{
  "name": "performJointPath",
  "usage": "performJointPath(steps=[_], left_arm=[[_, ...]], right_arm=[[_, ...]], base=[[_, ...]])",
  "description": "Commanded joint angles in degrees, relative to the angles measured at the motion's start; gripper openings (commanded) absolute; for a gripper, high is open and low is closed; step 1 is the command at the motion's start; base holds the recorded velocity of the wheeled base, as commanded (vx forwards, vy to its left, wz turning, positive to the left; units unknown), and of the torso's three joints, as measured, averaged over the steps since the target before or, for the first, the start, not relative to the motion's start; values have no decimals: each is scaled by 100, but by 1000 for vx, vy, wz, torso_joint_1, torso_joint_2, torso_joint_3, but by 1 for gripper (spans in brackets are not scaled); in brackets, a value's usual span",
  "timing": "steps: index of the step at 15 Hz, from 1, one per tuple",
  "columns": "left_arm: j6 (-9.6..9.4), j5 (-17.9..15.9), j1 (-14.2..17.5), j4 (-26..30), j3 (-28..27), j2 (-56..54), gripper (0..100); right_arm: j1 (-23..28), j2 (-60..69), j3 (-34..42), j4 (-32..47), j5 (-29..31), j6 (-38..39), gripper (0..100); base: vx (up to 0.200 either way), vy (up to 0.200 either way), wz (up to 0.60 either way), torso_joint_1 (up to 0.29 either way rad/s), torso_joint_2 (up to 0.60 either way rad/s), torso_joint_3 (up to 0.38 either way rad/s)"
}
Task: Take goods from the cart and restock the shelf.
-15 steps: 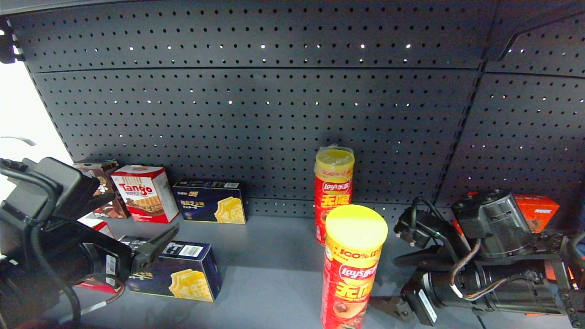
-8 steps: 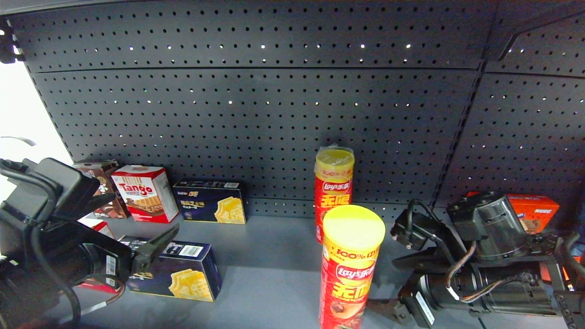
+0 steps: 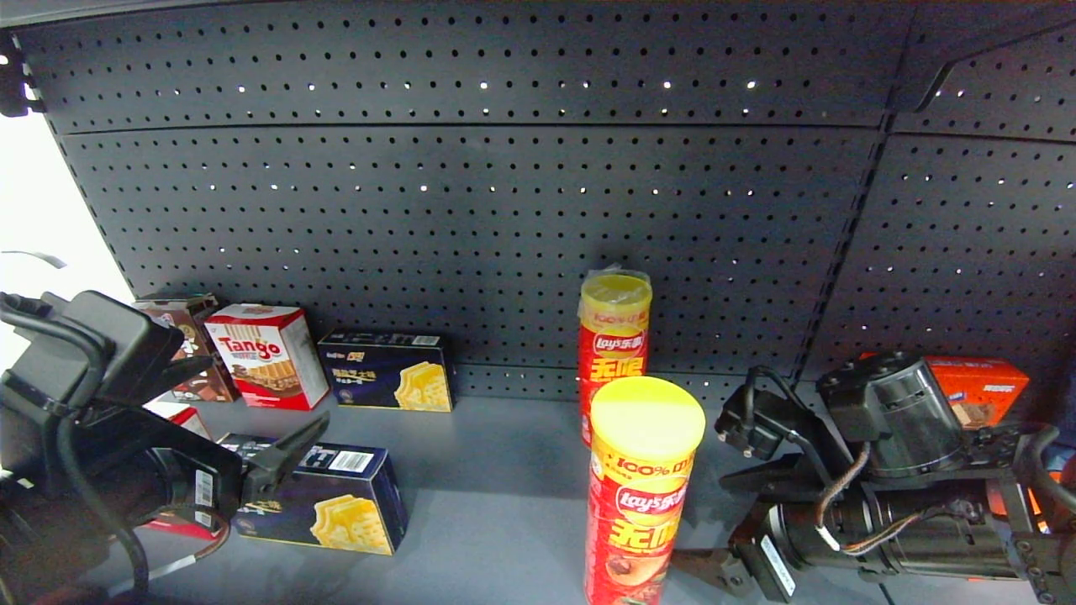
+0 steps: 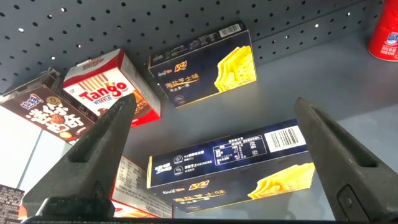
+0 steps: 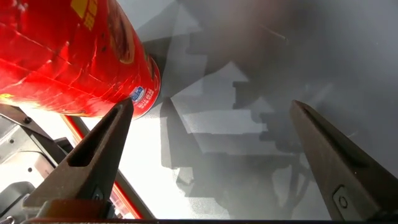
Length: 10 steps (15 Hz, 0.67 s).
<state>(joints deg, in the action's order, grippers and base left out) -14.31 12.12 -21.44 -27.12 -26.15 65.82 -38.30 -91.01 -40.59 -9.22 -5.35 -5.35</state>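
Observation:
Two red chip cans with yellow lids stand on the grey shelf (image 3: 504, 479): a front can (image 3: 643, 496) and a rear can (image 3: 614, 353) by the pegboard. My right gripper (image 3: 730, 519) is open just right of the front can, low near its base. In the right wrist view the front can (image 5: 74, 62) lies outside one finger, and nothing is between the fingers of the right gripper (image 5: 211, 155). My left gripper (image 3: 235, 412) is open above a dark blue wafer box (image 3: 324, 496) lying flat; that box (image 4: 230, 168) shows under the left gripper (image 4: 211, 149).
Along the pegboard stand a second dark blue box (image 3: 387, 370), a red-and-white wafer box (image 3: 267, 355) and a brown box (image 3: 189, 340). An orange box (image 3: 979, 386) sits behind my right arm. Bare shelf lies between the flat blue box and the cans.
My right arm has shifted a little to the left, and the front can has moved slightly left with it. The left arm has kept still.

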Motion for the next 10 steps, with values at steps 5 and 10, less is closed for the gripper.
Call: performJointPath(steps=[5,10], left_arm=[[16,1,9,-3,5,-16,100],[25,10,9,-3,22,-16,100]], right_arm=[[-11,-92,-36,-1,-1,-1,100],[-37,-171,-71,-1,-1,-10,100]], base=[[0,0,0,0,0,0],[0,0,0,0,0,0]])
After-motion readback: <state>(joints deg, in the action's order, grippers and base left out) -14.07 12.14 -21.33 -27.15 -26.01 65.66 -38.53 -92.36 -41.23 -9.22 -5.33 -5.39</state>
